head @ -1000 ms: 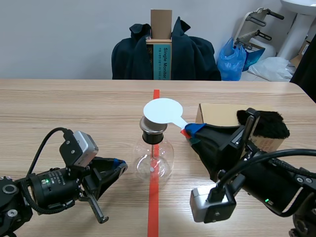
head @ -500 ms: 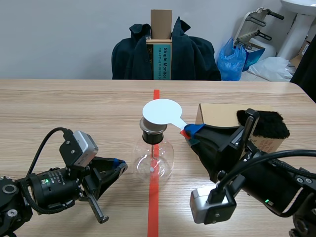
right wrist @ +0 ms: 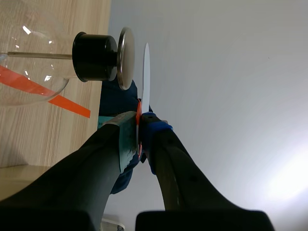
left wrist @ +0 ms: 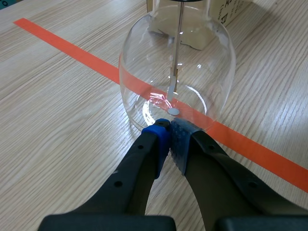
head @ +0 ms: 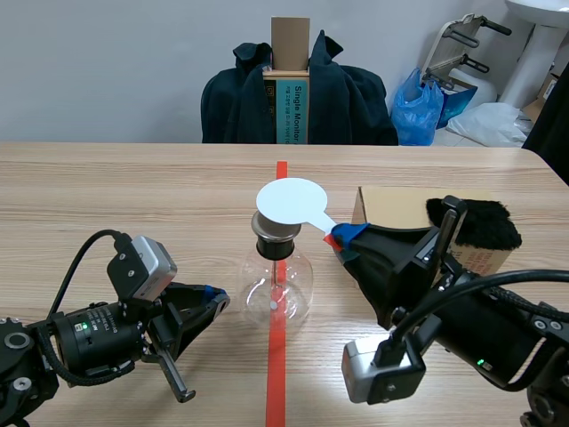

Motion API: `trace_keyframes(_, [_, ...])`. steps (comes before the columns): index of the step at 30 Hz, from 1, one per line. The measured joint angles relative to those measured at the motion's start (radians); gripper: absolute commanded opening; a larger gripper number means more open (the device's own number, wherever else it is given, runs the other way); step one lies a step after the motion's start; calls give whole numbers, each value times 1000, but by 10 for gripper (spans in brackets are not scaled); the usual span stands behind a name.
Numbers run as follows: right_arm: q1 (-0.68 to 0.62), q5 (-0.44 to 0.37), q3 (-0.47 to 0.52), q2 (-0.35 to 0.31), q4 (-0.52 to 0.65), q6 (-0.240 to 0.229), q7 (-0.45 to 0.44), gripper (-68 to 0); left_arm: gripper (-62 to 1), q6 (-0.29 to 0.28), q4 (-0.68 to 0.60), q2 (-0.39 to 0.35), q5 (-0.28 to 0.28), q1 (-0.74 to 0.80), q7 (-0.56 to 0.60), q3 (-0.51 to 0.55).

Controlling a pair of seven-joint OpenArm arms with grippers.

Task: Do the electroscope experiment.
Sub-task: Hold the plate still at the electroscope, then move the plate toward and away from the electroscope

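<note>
glass, round and clear, forms the electroscope flask (head: 277, 283), which stands on the red tape line mid-desk, nearer my edge than the far one. over the last second almost nothing has shifted: the white disc (head: 291, 203) drifted a touch and now hangs just over the flask's metal plate (right wrist: 124, 57) with a thin gap between them. i judge the charging step is at close approach, not yet contact. my right pincer (right wrist: 139, 139) is clamped on the disc's thin stem, pads pressed flat against it. my left pincer (left wrist: 168, 130) has its 2 fingers together on nothing, tips at the foot of the bulb. the disc is flat, thin and matt. the plate is dull metal above a black stopper (right wrist: 94, 57), and a slim rod hangs inside the glass. toward the desk's right edge sit a cardboard box (head: 400, 206) and shaggy black fur (head: 480, 222).
</note>
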State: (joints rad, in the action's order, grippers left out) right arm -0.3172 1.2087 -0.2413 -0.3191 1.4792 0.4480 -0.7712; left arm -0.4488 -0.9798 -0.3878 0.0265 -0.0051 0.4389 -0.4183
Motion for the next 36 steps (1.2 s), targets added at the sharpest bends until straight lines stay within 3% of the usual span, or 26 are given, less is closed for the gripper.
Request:
trace_keyframes(12, [0,0,0,0,0,0,26,-669,-578,0,0,0,0,0,0,0])
trace_keyframes(22, [0,-1,0,0,0,0,345,-669,-578,0,0,0,0,0,0,0])
trace_keyframes(27, [0,-1,0,0,0,0,452,-669,-578,0,0,0,0,0,0,0])
trace_keyframes(33, [0,-1,0,0,0,0,460,-669,-578,0,0,0,0,0,0,0])
trace_keyframes(36, [0,-1,0,0,0,0,417,-669,-578,0,0,0,0,0,0,0])
